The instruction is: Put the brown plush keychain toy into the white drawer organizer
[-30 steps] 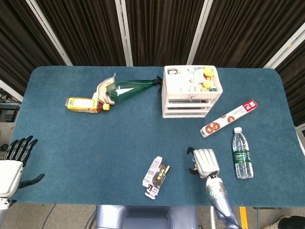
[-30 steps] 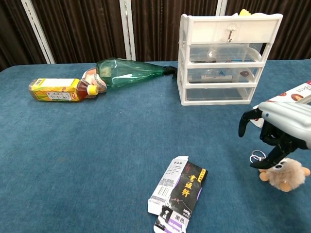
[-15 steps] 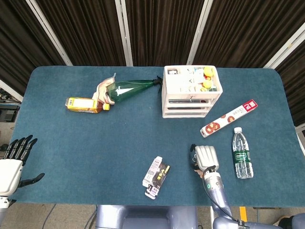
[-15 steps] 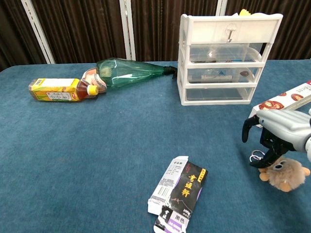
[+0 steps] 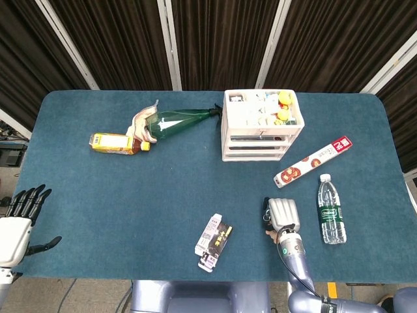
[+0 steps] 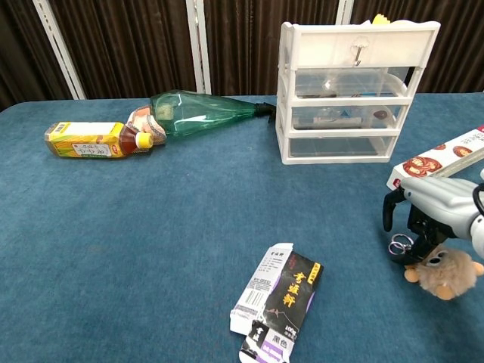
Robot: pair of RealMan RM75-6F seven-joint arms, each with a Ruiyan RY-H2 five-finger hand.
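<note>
The brown plush keychain toy (image 6: pixel 445 271) lies on the blue table at the near right, its metal ring (image 6: pixel 399 244) on my right thumb's tip, to its left. My right hand (image 6: pixel 432 212) sits just above and behind it, palm down, fingers bent down to the toy's head, thumb held apart; nothing is lifted. From the head view that right hand (image 5: pixel 282 214) covers nearly all of the toy. The white drawer organizer (image 5: pixel 260 124) stands at the back centre-right, its open top compartment holding small items. My left hand (image 5: pixel 16 225) hangs open over the table's near left corner.
A water bottle (image 5: pixel 331 210) lies right of my right hand, with a long red-and-white box (image 5: pixel 313 161) behind it. A black-and-white carton (image 6: pixel 280 299) lies to the left of the toy. A green bottle (image 5: pixel 176 120) and a yellow tea bottle (image 5: pixel 117 142) lie at the back left.
My right hand has sunk lower and drawn slightly toward the near right, closing down over the toy. The toy and my left hand have not moved.
</note>
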